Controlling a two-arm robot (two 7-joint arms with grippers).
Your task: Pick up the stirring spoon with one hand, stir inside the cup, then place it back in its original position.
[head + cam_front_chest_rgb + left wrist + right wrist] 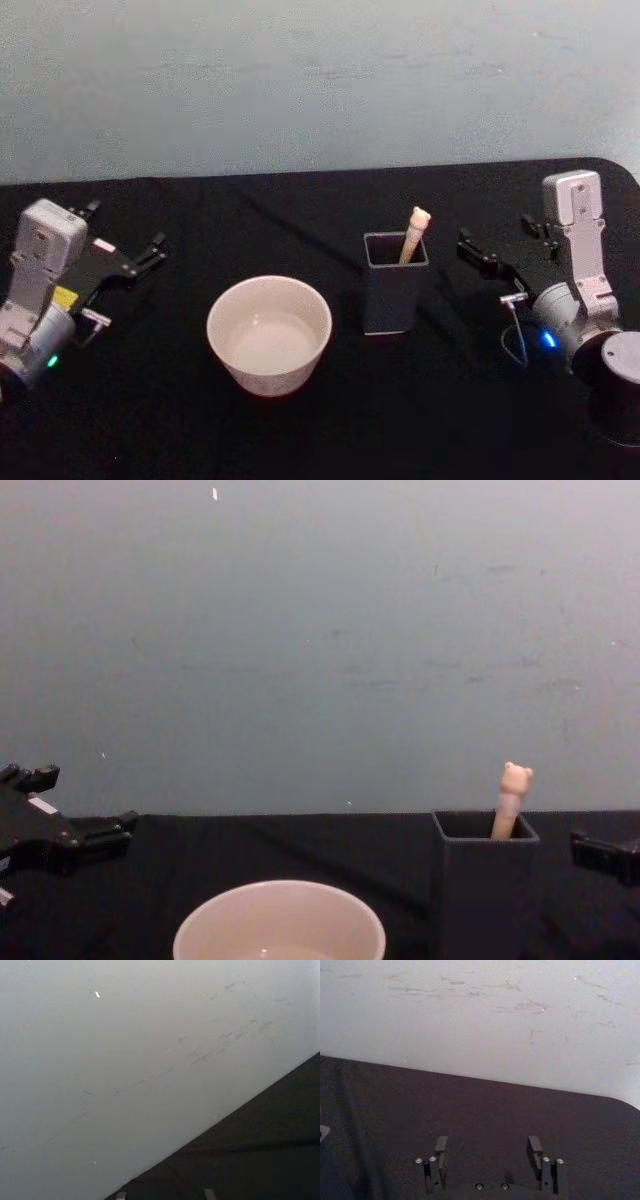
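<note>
The stirring spoon (415,234) stands in the dark grey holder (394,292) near the middle of the black table (330,420), its bear-head handle rising above the holder's rim with a slight lean to the right. The cup (269,334) sits just left of the holder. The right gripper (472,250) hovers with fingers apart right of the holder, clear of the spoon, while the left gripper (150,250), also spread, rests near the left edge.
</note>
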